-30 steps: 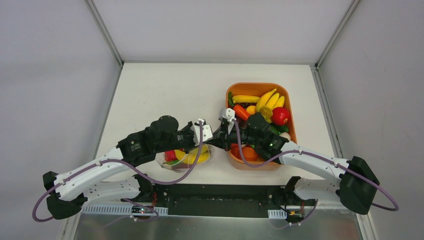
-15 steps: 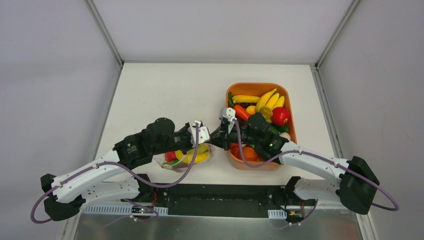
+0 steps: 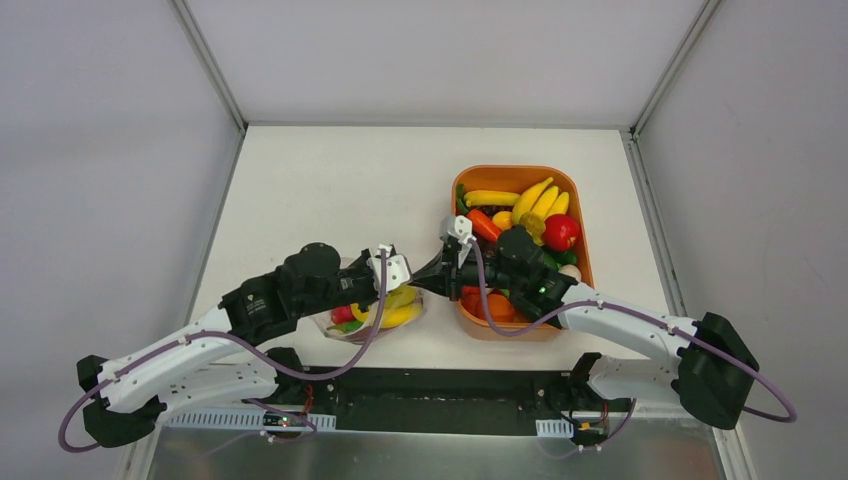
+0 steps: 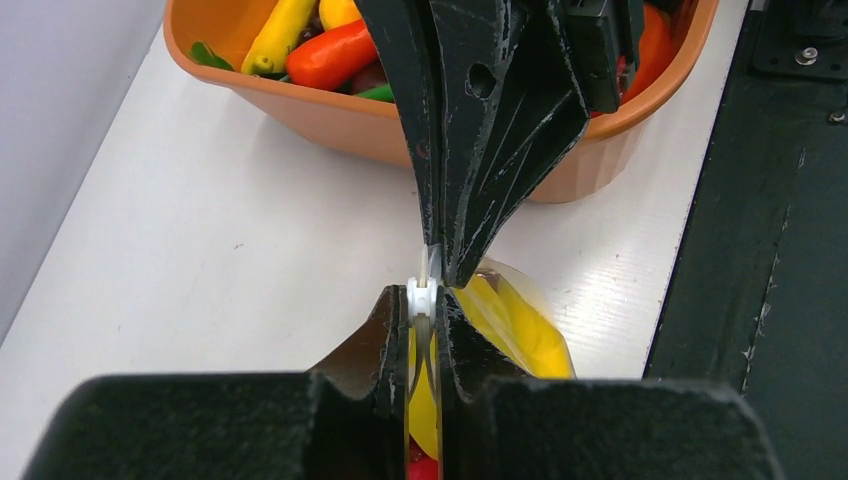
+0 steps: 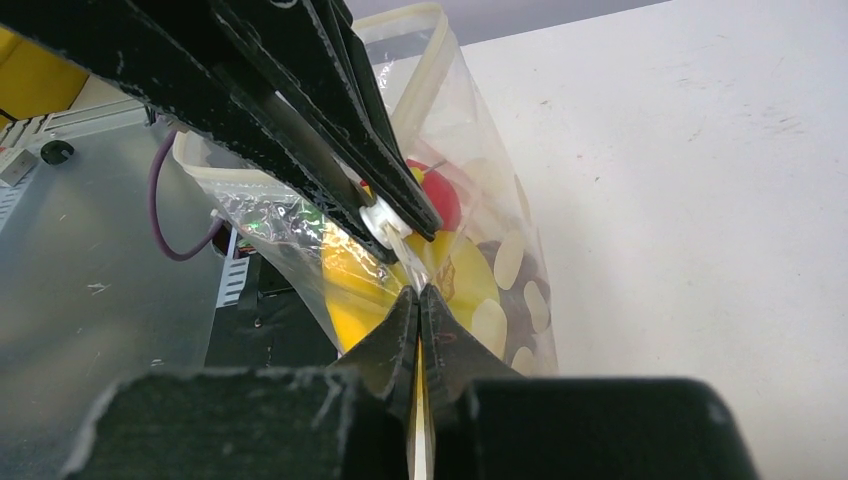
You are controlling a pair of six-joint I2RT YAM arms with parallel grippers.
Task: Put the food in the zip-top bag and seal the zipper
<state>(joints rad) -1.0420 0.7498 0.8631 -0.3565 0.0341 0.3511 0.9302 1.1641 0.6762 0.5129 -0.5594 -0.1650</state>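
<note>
The white surface (image 3: 330, 180) carries an orange tray (image 4: 330, 115) just beyond the jaws. The left jaws and right jaws meet tip to tip, each clamped tight on the zipper (image 4: 421, 296). The zip-top bag (image 5: 505, 200) hangs beneath them with the food (image 5: 465, 285) inside. If either pinch slips during a slide, the strip could bunch, leaving a gap unsealed.
</note>
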